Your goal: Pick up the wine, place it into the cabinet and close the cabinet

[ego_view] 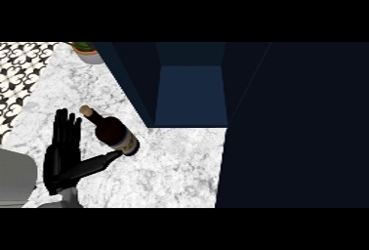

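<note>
The wine bottle (110, 130) is dark brown with a cork top and a pale label near its base. It stands on the marble counter (166, 166), appearing tilted, just left of the open cabinet (190, 93). My left hand (63, 156) is at the lower left, open, its fingers straight and pointing up beside the bottle. Its thumb (101, 162) stretches out to the bottle's base and looks to touch it. Nothing is held. The cabinet's dark blue inside is bare. My right hand does not show.
The cabinet's dark door (296, 122) stands open and fills the right side of the view. A potted plant (88, 51) sits at the counter's far left corner. A patterned tile floor (18, 73) runs along the left.
</note>
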You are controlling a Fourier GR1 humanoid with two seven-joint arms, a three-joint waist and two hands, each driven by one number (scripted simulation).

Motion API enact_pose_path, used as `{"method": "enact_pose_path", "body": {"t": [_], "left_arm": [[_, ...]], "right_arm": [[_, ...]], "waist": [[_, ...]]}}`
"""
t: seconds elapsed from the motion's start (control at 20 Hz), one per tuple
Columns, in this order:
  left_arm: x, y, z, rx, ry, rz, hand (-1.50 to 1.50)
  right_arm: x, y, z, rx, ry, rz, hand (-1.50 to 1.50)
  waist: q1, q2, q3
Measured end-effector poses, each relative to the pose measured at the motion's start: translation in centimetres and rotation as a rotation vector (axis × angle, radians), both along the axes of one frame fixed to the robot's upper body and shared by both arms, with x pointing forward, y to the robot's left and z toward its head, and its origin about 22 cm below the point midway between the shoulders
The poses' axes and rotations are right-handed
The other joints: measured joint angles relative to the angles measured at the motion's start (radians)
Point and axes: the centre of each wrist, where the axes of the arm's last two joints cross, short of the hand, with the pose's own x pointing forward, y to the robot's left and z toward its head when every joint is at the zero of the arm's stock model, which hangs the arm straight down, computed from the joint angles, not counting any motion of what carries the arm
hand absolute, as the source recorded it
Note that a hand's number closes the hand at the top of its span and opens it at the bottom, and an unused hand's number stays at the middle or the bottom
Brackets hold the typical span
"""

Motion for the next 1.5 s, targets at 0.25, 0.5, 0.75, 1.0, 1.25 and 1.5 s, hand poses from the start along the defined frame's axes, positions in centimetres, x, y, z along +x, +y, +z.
{"method": "enact_pose_path", "body": {"t": [0.25,0.5,0.75,1.0,1.25,1.5], "left_arm": [[-0.2,-0.2,-3.6,-0.011,0.015,-0.015,-1.50],[-0.4,-0.2,-6.7,-0.038,0.021,-0.031,-1.50],[-0.5,-1.5,-8.8,-0.059,0.029,-0.052,-1.50],[0.1,-0.9,-10.8,-0.126,0.017,-0.054,-1.50],[0.9,-0.2,-11.5,-0.182,-0.007,-0.081,-1.50],[2.3,-1.1,-11.8,-0.189,-0.029,-0.101,-1.50]], "right_arm": [[-0.1,0.3,0.0,0.011,0.000,0.010,-1.50],[-0.1,-0.1,-0.2,-0.002,-0.009,-0.004,-1.50],[-0.4,-0.3,-0.3,-0.003,-0.006,-0.011,-1.50],[-0.2,0.0,0.2,-0.012,-0.014,-0.008,-1.50],[0.0,-0.1,0.3,-0.020,-0.016,-0.010,-1.50],[-0.3,0.3,0.3,-0.011,-0.002,0.004,-1.50]], "waist": [[-0.001,0.000,0.000],[-0.001,0.000,0.000],[-0.002,0.000,0.000],[-0.004,0.001,0.000],[-0.004,0.001,0.000],[-0.006,0.001,0.000]]}}
